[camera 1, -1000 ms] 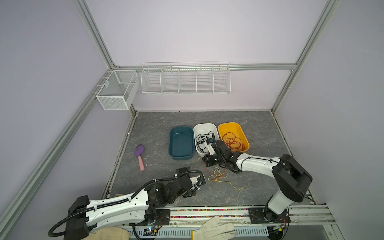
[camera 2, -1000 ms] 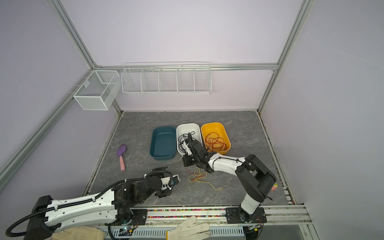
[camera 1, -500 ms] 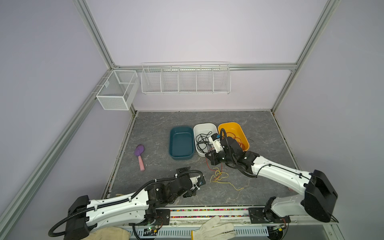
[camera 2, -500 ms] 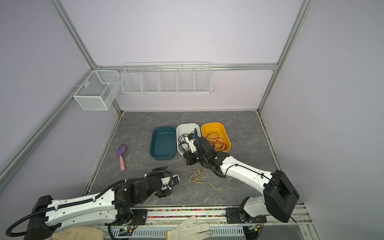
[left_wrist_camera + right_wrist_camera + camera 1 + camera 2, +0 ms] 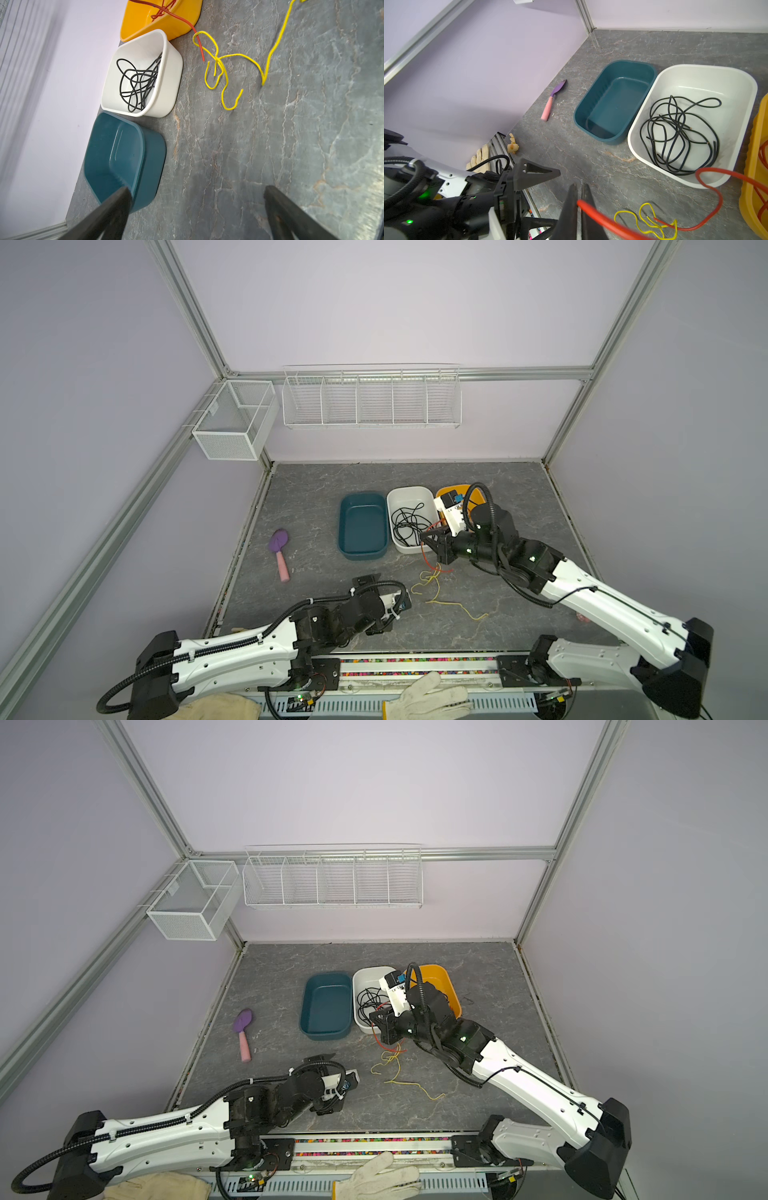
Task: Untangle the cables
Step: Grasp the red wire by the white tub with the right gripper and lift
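The red cable (image 5: 198, 44) runs out of the orange tub (image 5: 145, 25), where the rest of it lies coiled, and over the rim onto the grey surface (image 5: 311, 497). The right gripper (image 5: 579, 193) holds it just in front of the tubs, its jaws pinched closed on the cable, which loops away from them toward the orange tub. The cable's loose end lies across the loops of the yellow cable (image 5: 234, 54). Whether the two are knotted there cannot be told.

The yellow cable sprawls on the surface in front of the white tub (image 5: 695, 67) and trails toward the front edge. The black cable (image 5: 675, 133) is bundled wholly inside the white tub.

The white tub stands between the orange tub and a dark blue tub (image 5: 361, 553), all three side by side and touching or nearly so.

The left gripper (image 5: 196, 193) sits low near the front of the surface, its jaws spread wide with nothing between them.

A small scoop (image 5: 279, 549) with a purple head and pink handle lies left of the blue tub. A work glove (image 5: 424, 697) lies on the front rail.
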### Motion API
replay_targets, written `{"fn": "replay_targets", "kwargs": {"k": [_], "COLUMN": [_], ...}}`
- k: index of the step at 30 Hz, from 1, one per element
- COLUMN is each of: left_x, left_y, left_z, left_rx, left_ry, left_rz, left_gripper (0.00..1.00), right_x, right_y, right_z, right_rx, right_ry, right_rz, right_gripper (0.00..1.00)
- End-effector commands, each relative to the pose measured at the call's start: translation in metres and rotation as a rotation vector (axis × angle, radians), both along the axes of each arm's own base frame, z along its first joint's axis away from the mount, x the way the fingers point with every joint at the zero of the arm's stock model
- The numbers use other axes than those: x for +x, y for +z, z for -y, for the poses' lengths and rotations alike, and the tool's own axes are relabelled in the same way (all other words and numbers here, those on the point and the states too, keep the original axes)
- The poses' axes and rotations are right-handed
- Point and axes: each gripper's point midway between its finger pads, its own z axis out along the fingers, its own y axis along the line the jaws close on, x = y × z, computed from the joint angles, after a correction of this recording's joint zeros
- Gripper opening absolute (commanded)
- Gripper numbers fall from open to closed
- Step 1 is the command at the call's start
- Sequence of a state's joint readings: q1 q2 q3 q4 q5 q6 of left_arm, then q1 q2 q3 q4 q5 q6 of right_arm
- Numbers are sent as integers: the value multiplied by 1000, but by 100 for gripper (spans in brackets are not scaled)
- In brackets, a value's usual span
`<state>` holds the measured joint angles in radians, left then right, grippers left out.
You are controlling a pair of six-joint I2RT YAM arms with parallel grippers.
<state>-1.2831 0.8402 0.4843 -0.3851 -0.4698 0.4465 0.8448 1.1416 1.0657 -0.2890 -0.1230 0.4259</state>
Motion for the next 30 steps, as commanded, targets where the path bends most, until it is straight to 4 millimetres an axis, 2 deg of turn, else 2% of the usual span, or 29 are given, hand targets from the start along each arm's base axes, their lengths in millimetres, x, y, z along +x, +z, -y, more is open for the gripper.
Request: {"fn": "replay_targets", "kwargs": {"k": [1,8,12,18,25,30], "left_x": [-1,-1,-1,3,-6,-4], "left_y": [-4,-2,-3,6,36,52], "left_z": [0,1,0,-4,-18,-27], "left_rx": [11,7,10,13,27,-16], "left_ry": [-9,-8,-11,2,-47,-11], "left_rz": [-4,-2,-3,36,56,79], "left_gripper": [99,100,100,99,100,99], "right_x": [-12,-24,-28,-23,-17,-18], "right_y": [25,71,82,82,67,59], "right_z": [1,2,-2,-12,-29,-40], "right_rx": [19,79,80,60,-20,-27], "right_ry": [45,85,121,134,177,225], "right_rz": [42,105,114,83,-10,-44], "right_gripper": [7,7,6,6,7,7]}}
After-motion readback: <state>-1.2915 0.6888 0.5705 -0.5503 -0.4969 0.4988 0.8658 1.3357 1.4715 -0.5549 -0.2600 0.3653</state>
